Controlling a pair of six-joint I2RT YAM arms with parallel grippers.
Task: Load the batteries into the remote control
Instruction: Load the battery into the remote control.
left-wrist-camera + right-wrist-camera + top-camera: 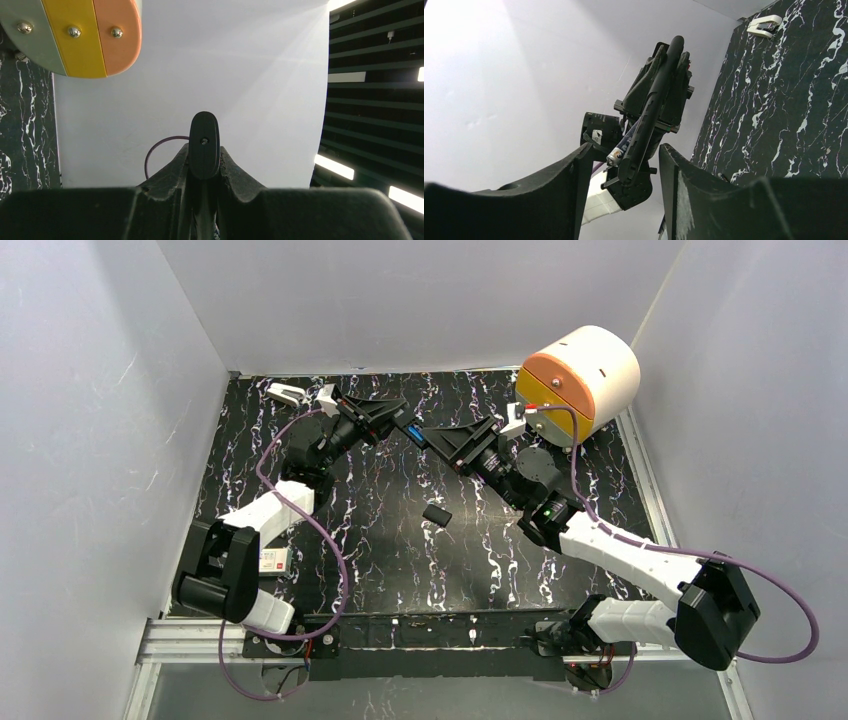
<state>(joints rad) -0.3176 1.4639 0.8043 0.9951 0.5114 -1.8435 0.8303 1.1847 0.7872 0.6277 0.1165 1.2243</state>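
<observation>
My left gripper is shut on the remote control, a slim black bar held edge-on above the table's far middle. The remote's rounded end stands up between my left fingers. A battery with a blue wrap and a silver end lies along the remote's side. It shows as a blue spot from above. My right gripper faces the left one. Its jaws stand open on either side of the remote's near end and the battery, with gaps both sides.
A big orange, yellow and cream drum stands at the back right, close to my right arm. A small black piece lies mid-table. A white stapler-like object sits at the back left, and a small white box is by my left arm.
</observation>
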